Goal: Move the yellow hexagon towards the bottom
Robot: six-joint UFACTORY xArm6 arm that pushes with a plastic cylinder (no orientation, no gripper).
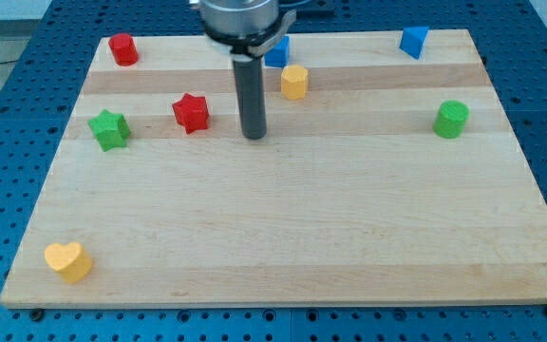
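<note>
The yellow hexagon (294,82) stands on the wooden board (283,228) near the view's top, a little right of centre. My tip (254,136) rests on the board below and to the left of the yellow hexagon, apart from it. The red star (190,112) lies to the tip's left. A blue block (278,51) sits just above the yellow hexagon, partly hidden behind the rod.
A red cylinder (122,48) is at the top left, a green star (109,129) at the left, a yellow heart (68,260) at the bottom left, a blue block (412,42) at the top right and a green cylinder (451,119) at the right.
</note>
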